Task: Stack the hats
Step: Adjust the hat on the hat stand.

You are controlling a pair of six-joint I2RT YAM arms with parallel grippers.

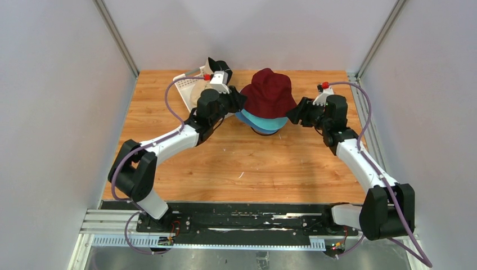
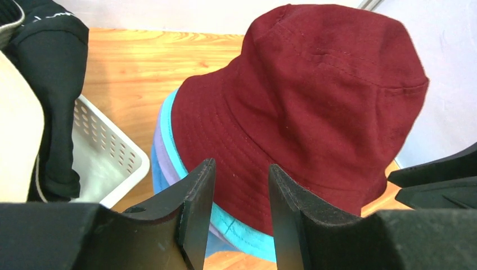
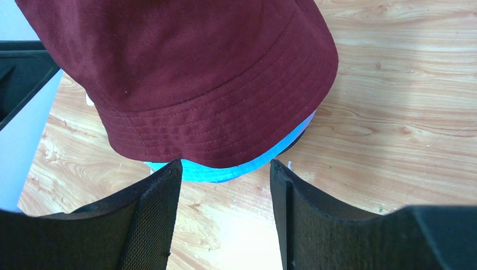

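A dark red hat tops a stack at the back middle of the table, over a teal hat and a blue hat. In the left wrist view the dark red hat covers teal, lavender and blue brims. My left gripper is open just off the stack's left side, holding nothing. My right gripper is open at the right side, short of the dark red brim and the teal brim.
A white lattice basket stands at the back left, behind my left wrist. It holds a black hat and a beige hat. Grey walls close in the table at left, right and back.
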